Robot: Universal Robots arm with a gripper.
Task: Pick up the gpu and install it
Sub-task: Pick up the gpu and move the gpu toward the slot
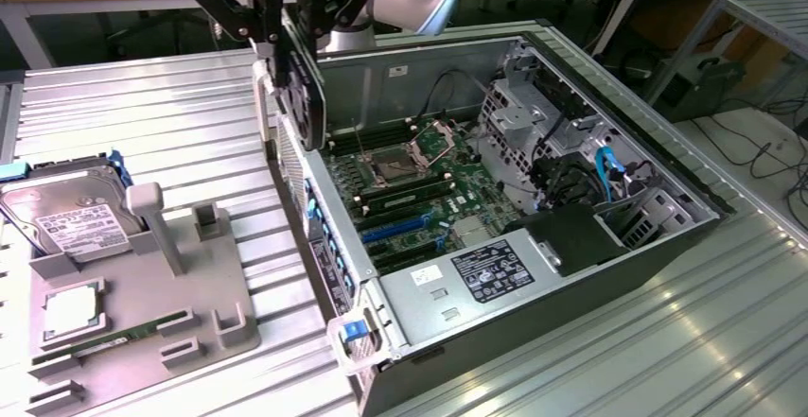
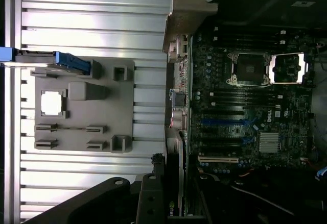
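Overhead, end effector [image 1: 269, 43] holds gpu [image 1: 301, 105] upright above case [image 1: 569, 327]

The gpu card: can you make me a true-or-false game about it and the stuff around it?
1. The gripper holds the gpu standing on edge. True.
2. The computer case is closed up. False: its side is open and the motherboard shows inside.
3. The hard drive sits on the gray holder, at the exterior view's left. True.
4. The gpu is plugged into the motherboard. False: it is up in the gripper, by the edge of the computer case.
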